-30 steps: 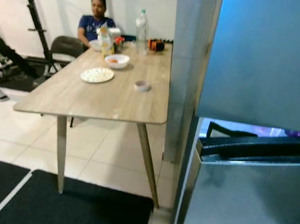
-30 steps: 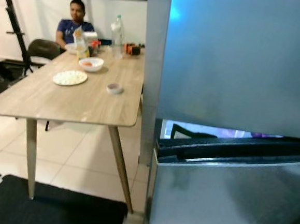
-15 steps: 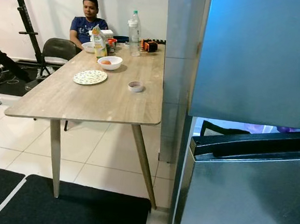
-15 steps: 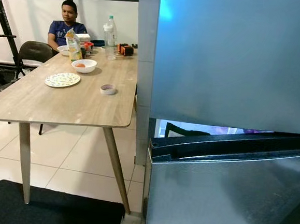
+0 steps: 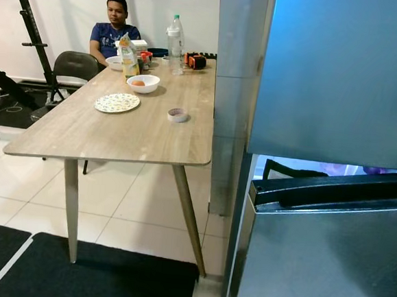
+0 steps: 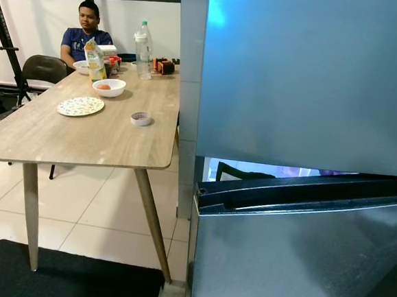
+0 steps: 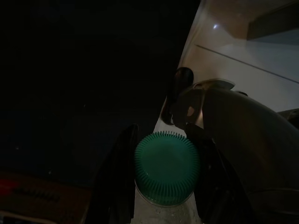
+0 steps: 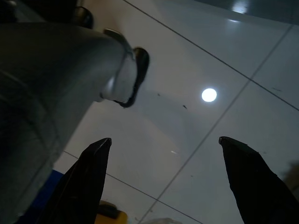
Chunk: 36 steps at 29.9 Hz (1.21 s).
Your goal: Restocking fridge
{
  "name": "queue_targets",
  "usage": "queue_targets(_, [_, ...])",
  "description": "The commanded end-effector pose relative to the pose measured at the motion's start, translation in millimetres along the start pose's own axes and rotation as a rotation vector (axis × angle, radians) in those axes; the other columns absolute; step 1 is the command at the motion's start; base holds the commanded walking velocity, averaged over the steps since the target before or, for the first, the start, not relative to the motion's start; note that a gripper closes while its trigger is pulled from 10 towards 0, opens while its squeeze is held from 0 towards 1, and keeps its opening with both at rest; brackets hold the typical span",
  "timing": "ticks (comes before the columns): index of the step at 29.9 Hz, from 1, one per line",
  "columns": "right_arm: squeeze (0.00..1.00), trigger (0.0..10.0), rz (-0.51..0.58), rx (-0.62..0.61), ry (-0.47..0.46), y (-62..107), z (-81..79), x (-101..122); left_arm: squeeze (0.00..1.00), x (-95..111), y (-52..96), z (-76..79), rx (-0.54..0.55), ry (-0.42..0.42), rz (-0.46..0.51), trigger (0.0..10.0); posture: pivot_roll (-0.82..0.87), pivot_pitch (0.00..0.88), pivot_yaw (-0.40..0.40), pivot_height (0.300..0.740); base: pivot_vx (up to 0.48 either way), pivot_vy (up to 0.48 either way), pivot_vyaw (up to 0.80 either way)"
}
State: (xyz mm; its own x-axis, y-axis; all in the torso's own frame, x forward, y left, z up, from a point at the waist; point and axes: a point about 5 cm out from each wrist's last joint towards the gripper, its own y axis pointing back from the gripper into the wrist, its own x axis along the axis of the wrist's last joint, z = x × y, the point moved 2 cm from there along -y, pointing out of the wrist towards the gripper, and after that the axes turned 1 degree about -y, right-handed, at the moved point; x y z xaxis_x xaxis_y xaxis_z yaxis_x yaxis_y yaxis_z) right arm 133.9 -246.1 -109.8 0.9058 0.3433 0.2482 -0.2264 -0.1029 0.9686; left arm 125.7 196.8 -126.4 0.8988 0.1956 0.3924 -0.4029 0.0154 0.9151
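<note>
A silver fridge (image 5: 341,77) stands close on my right. Its lower door (image 5: 320,261) is tilted slightly ajar, and a lit strip of the interior (image 6: 252,170) shows above its black handle edge. In the dark left wrist view my left gripper (image 7: 161,154) is shut on a bottle with a ribbed green cap (image 7: 166,172), one black finger on each side of it. My right gripper (image 8: 163,142) hangs open over white floor tiles, nothing between its fingers.
A wooden table (image 5: 138,133) stands to the left of the fridge with a water bottle (image 5: 174,35), juice carton (image 5: 128,57), bowl (image 5: 142,83), plate (image 5: 117,103) and roll of tape. A person (image 5: 111,31) sits at its far end beside a chair (image 5: 71,66). A black mat (image 5: 92,278) lies below.
The whole picture has shifted a little to the left and sharpened, so the camera moved. Table things and fridge doors stand as before.
</note>
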Motion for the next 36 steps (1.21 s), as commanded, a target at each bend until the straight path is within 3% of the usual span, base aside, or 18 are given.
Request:
queue_targets(1, [0.00, 10.0, -0.005, -0.012, 0.015, 0.0, 0.9, -0.6, 0.00, -2.8, 0.6, -2.1, 0.004, -0.004, -0.015, 10.0, -0.10, 0.000, 0.011, 0.740, -0.322, 0.000, 0.00])
queue_targets(22, [0.00, 10.0, -0.014, -0.022, 0.037, -0.1, 2.0, 1.6, 0.00, -1.6, 0.5, -2.3, 0.003, 0.001, -0.012, 10.0, -0.11, 0.000, 0.010, 0.740, -0.321, 0.000, 0.00])
queue_targets(36, [0.00, 10.0, -0.018, -0.013, 0.046, -0.6, 0.4, 2.8, 0.00, 0.1, 0.5, -3.2, 0.013, -0.006, 0.001, 10.0, -0.11, 0.000, 0.010, 0.740, 0.000, 0.000, 0.00])
